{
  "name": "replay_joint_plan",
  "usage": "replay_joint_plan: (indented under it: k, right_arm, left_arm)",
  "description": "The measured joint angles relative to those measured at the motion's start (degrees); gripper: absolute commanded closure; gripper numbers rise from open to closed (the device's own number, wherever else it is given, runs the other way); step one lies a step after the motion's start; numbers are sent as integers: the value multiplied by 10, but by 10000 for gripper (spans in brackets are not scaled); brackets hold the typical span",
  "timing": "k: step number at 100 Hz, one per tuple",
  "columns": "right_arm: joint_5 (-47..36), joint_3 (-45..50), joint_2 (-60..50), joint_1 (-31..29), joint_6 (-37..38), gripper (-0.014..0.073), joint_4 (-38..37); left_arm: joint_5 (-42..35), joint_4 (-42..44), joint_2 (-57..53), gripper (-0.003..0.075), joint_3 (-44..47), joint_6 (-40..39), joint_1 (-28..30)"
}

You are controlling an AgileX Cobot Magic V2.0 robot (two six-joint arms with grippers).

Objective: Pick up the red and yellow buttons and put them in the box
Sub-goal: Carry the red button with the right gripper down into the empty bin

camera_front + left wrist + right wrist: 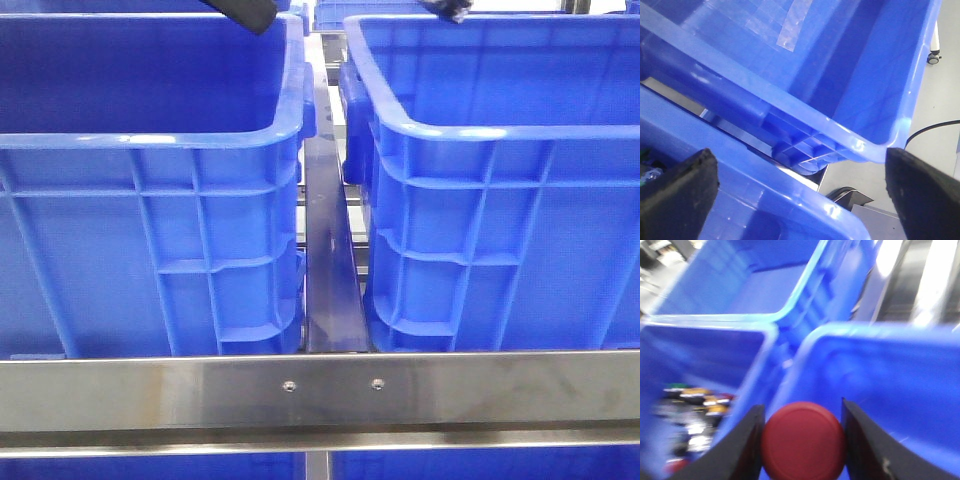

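My right gripper (pixel 802 412) is shut on a dark red round button (pixel 803 442), held between its two black fingers. It hangs above the inside of a bright-blue crate (pixel 900 385), close to that crate's corner rim. No yellow button shows. My left gripper (pixel 800 200) is open and empty, its black fingers (pixel 677 195) spread wide above the rims of two blue crates (pixel 805 192). In the front view only the tips of the left gripper (pixel 245 12) and the right gripper (pixel 448 10) show at the top edge, above the left crate (pixel 150 140) and the right crate (pixel 500 130).
A neighbouring crate holds blurred mixed small parts (pixel 695 410), and another blue crate (pixel 740 285) stands behind it. A dark metal rail (pixel 328 270) runs between the two front crates, and a steel bar (pixel 320 390) crosses in front. Grey floor and a cable (pixel 932 127) lie beyond the crates.
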Motion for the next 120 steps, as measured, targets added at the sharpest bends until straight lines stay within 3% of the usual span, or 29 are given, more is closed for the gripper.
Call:
replay_joint_plan:
  k: [21,51,120]
  right_arm:
    - [-87,0,14,0,-92,347,1]
    - [-142,0,69,0,-187,347,3]
    - [-236,0,199,0,-227,347,12]
  left_arm:
    - [0,0,0,83,0,0,0]
    - [0,0,0,83,0,0,0]
    - [0,0,0,83,0,0,0]
